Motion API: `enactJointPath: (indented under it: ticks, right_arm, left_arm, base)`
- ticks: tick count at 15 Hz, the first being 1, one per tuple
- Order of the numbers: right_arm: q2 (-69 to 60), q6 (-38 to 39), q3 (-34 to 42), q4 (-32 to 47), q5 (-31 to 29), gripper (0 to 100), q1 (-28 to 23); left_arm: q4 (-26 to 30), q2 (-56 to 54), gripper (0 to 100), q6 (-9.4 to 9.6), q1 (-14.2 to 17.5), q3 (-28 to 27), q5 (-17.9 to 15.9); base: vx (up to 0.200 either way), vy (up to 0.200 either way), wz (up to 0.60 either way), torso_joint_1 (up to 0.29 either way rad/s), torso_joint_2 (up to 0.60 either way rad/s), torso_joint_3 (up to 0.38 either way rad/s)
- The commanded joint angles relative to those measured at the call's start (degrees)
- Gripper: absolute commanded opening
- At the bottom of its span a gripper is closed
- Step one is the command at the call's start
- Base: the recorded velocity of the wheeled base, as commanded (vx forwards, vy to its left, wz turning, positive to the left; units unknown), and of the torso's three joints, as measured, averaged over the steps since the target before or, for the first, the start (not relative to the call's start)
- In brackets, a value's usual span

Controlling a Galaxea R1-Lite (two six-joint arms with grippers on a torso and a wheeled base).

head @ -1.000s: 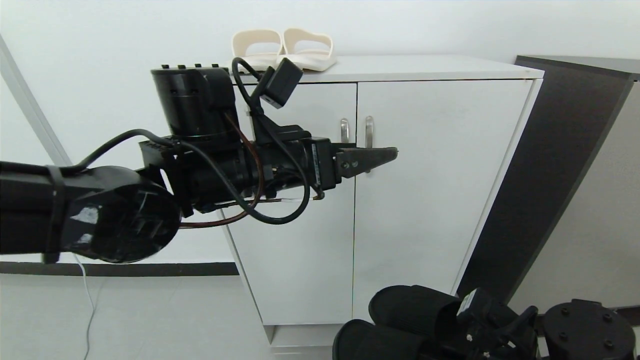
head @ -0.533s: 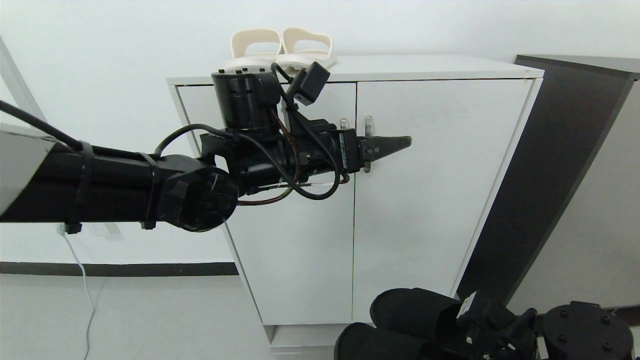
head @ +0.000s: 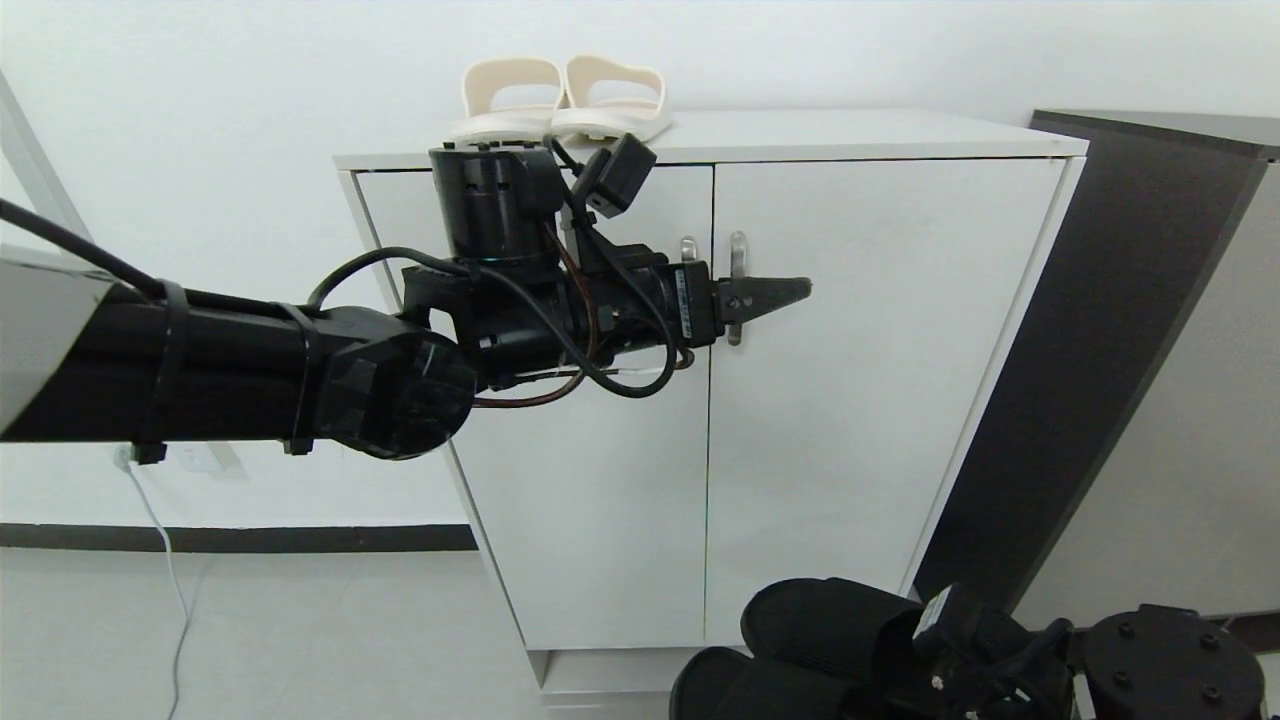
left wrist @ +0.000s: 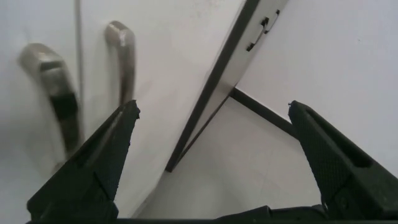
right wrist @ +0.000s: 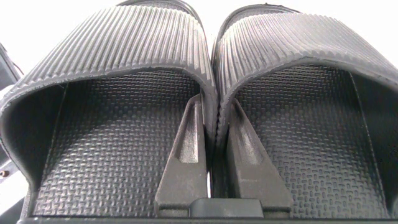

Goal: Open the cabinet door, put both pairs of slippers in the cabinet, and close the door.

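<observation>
Head view: my left gripper, jaws wide apart, has swung in to the handles of the shut cabinet, so pulling comes next; my right gripper clamps the black slippers; beige slippers sit on top.

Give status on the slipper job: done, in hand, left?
Done: right gripper grips the black slippers. In hand: left gripper, open, sits at the door handles; both doors shut. Left: open a door, stow black slippers and the white slippers on the cabinet top, close.
</observation>
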Motion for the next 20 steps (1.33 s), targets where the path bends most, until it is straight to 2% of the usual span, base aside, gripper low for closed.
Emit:
enactJointPath:
  ticks: [1, 5, 8, 14, 18, 19, 20]
  right_arm:
    - [0.02, 0.02, -0.01, -0.03, 0.0, 0, 0.02]
    - [0.11, 0.02, 0.26, -0.03, 0.09, 0, 0.02]
    - [0.02, 0.02, 0.26, -0.03, 0.09, 0, 0.02]
    - [0.2, 0.02, 0.26, -0.03, 0.18, 0, 0.02]
    - [0.28, 0.02, 0.26, -0.03, 0.09, 0, 0.02]
    - [0.28, 0.02, 0.26, -0.03, 0.18, 0, 0.02]
    - [0.28, 0.02, 0.26, -0.03, 0.09, 0, 0.02]
  left_arm:
    - [0.01, -0.57, 100, -0.02, 0.16, -0.19, 0.14]
    - [2.38, 1.19, 100, -0.02, 1.03, -2.74, 0.85]
    - [3.7, 3.3, 100, -0.02, 1.12, -5.37, 2.69]
    - [6.43, 5.32, 100, -0.02, 0.86, -9.33, 2.78]
    - [6.51, 5.93, 100, -0.02, 0.33, -9.42, 2.78]
    - [6.51, 6.11, 0, -0.02, 0.07, -9.33, 2.78]
    - [6.51, 6.02, 0, -0.02, 0.07, -9.24, 2.78]
  base:
    - [0.0, 0.0, 0.0, 0.0, 0.0, 0.0]
    - [0.0, 0.0, 0.0, 0.0, 0.0, 0.0]
    - [0.0, 0.0, 0.0, 0.0, 0.0, 0.0]
    - [0.0, 0.0, 0.0, 0.0, 0.0, 0.0]
    - [0.0, 0.0, 0.0, 0.0, 0.0, 0.0]
    - [0.0, 0.0, 0.0, 0.0, 0.0, 0.0]
    - [0.0, 0.0, 0.0, 0.0, 0.0, 0.0]
